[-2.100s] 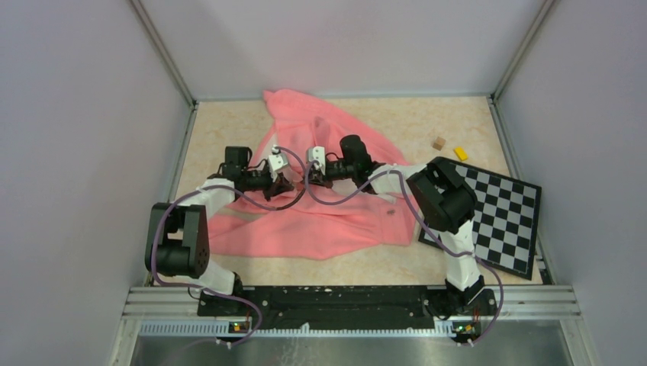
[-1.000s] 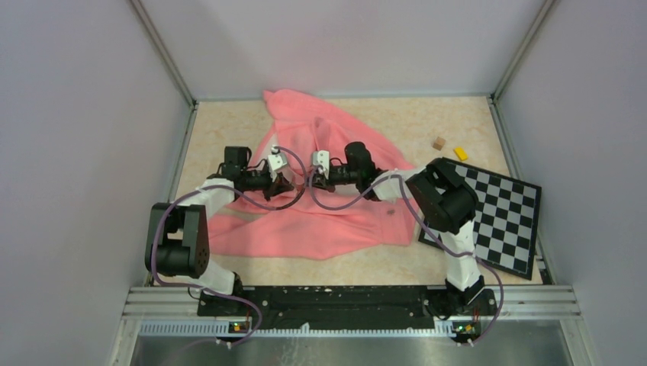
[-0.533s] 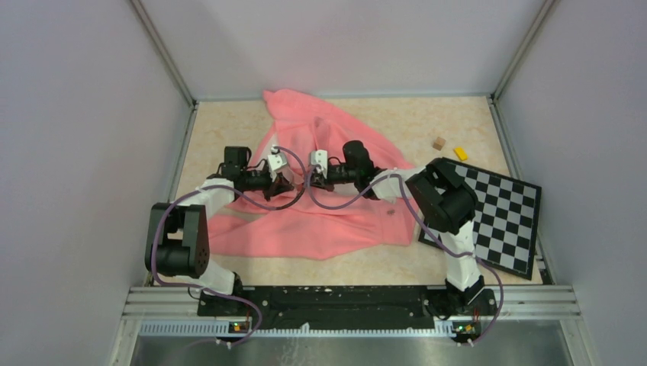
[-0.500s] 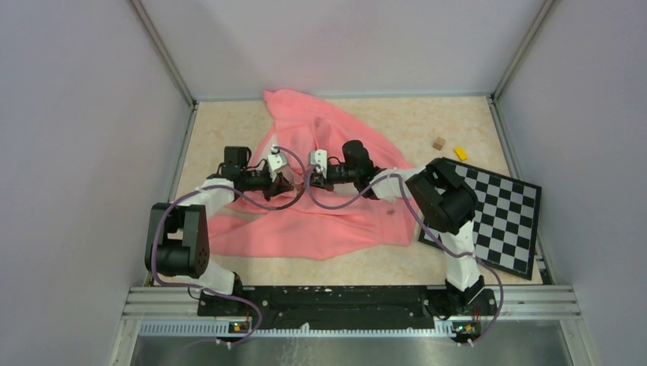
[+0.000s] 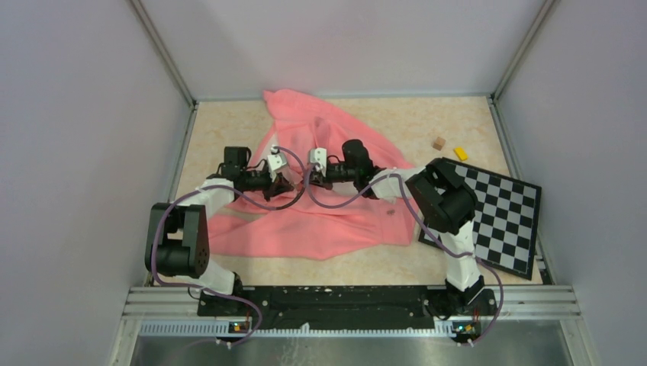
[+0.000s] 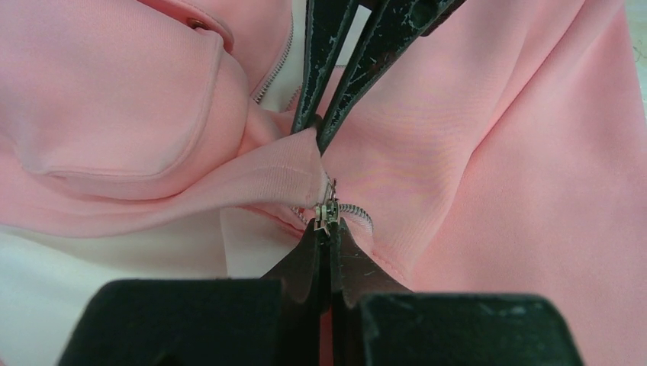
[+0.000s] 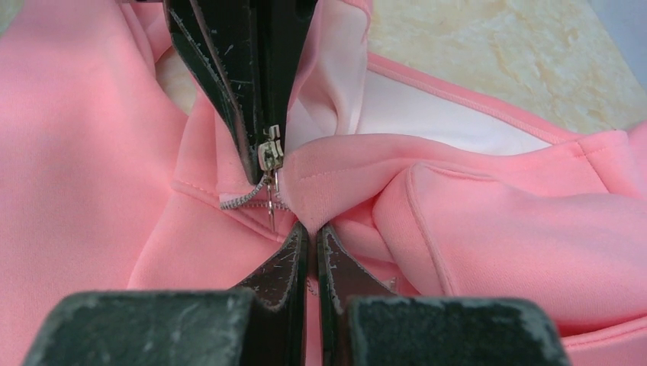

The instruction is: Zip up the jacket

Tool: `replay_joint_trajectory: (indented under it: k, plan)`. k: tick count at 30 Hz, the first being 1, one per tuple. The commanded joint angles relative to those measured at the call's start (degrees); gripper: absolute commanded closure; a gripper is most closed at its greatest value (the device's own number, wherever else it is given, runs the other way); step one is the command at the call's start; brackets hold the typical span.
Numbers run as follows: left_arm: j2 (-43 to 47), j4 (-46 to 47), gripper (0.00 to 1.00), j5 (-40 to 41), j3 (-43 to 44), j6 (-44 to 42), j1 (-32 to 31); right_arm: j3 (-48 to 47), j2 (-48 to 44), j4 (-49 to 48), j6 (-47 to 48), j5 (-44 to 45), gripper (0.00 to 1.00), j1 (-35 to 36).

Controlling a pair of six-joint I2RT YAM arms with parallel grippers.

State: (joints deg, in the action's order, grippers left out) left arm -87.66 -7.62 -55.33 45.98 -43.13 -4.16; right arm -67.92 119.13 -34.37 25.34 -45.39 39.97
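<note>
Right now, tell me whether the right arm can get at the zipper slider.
Probably not. The right gripper is shut on a fold of the jacket right beside the zipper slider, and the left gripper clamps that slider from the opposite side, leaving little to grab.

The table [image 5: 229, 130] has a beige top with a pattern like marble. A pink jacket [image 5: 328, 221] lies on it, spread from the far middle towards the near left side, with folds and wrinkles. On the right side lies a black and white checkered board [image 5: 500, 217], flat and turned at an angle to the table's edges. Just beyond the board, a small brown cube [image 5: 439, 142] and a small yellow block [image 5: 461, 152] lie near each other, not touching.
</note>
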Motion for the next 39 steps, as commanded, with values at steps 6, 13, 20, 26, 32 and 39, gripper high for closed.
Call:
replay_joint_trajectory:
  k: [6,13,20,26,32,39]
  plan:
    - [-0.1,-0.1,1.00,-1.8,1.2,-0.2,0.0,1.4,-2.2,-7.5,-2.5,-1.6,1.00,-0.4]
    - [0.2,0.0,1.00,-1.9,1.1,-0.3,0.0,1.6,-2.0,-6.6,-1.9,-1.2,1.00,-0.6]
    - [0.1,-0.1,1.00,-2.1,1.1,-0.2,0.0,0.3,-1.6,-4.8,-0.6,-1.6,1.00,0.1]
    - [0.2,-0.2,1.00,-2.2,1.2,-0.3,0.0,-0.3,-1.3,-4.4,-0.5,-1.6,1.00,0.4]
    - [-0.2,-0.4,1.00,-2.4,1.4,-0.2,0.0,-0.2,-1.4,-5.0,-0.4,-2.0,1.00,0.6]
    - [-0.4,-0.6,1.00,-2.5,1.6,-0.4,0.0,0.0,-1.7,-6.3,-0.6,-2.8,1.00,1.0]
